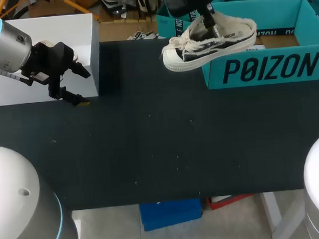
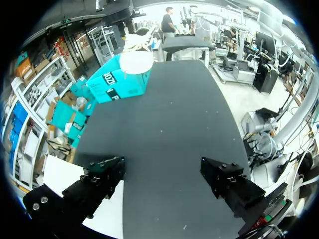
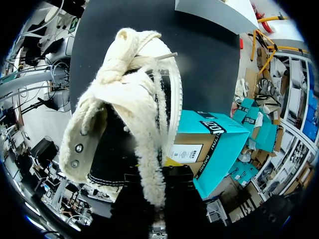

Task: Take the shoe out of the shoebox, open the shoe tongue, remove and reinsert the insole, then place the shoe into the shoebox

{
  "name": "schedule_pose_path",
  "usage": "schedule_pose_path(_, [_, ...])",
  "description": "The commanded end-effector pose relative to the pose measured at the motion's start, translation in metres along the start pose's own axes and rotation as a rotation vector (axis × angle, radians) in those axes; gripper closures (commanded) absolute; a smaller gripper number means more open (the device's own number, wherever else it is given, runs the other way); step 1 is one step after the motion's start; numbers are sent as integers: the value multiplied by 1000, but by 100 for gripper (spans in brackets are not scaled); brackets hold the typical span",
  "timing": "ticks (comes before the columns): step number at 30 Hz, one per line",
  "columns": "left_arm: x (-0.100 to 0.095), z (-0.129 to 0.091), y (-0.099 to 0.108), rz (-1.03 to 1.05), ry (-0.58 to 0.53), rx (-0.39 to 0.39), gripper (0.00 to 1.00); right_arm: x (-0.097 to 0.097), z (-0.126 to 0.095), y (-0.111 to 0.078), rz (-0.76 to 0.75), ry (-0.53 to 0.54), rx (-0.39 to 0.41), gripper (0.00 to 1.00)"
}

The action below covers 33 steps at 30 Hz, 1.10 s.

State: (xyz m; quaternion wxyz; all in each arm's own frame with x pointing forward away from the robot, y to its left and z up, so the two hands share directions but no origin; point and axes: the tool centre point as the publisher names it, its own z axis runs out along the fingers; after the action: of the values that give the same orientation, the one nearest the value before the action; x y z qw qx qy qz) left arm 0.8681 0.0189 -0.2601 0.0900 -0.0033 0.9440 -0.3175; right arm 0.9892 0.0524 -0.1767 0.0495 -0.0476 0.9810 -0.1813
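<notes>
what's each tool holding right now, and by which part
Right tool holds the shoe by its fleecy collar edge. Left tool holds nothing.

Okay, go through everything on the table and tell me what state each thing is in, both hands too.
shoe: in the air at the shoebox's left end, held, roughly level.
shoebox: open, no lid on it.
right hand: shut on the shoe at its opening.
left hand: open, holding nothing, by the white box.
</notes>
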Motion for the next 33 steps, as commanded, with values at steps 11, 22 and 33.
schedule_pose_path(11, [1,0,1,2,-4,1,0,-6,1,-16,11,-13,24,100])
schedule_pose_path(22, [1,0,1,2,-4,1,0,-31,11,-76,40,-12,43,100])
schedule_pose_path(33, [1,0,1,2,-4,1,0,-66,44,-139,106,14,34,100])
